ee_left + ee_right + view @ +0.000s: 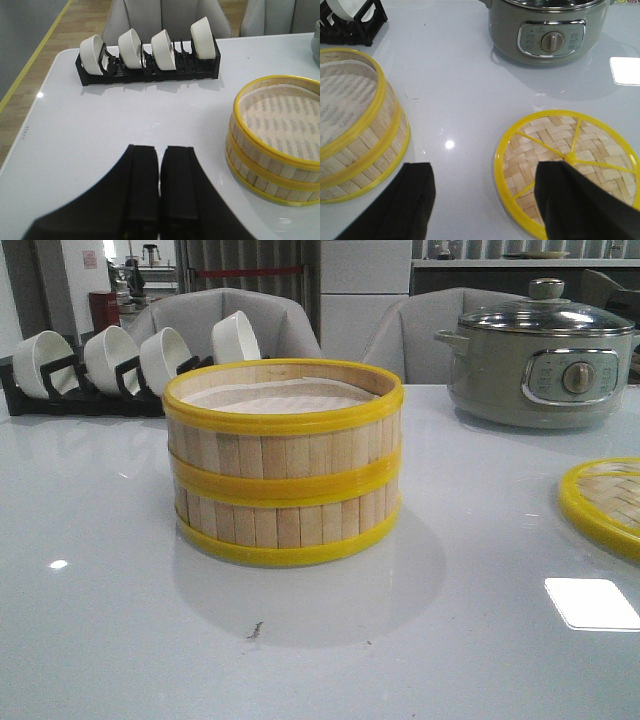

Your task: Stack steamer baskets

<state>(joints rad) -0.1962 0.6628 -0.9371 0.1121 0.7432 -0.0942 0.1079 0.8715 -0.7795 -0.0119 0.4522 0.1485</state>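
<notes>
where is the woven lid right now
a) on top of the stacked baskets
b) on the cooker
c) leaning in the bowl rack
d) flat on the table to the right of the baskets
d: the lid lies flat on the table, apart from the baskets, whose top is open with the white liner showing.

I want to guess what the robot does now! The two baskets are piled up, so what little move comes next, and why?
Probably the right gripper lowers onto the woven lid. The steamer baskets already sit stacked, the top one uncovered. That gripper hangs open over the lid lying flat on the table, while the left gripper is shut and empty.
</notes>
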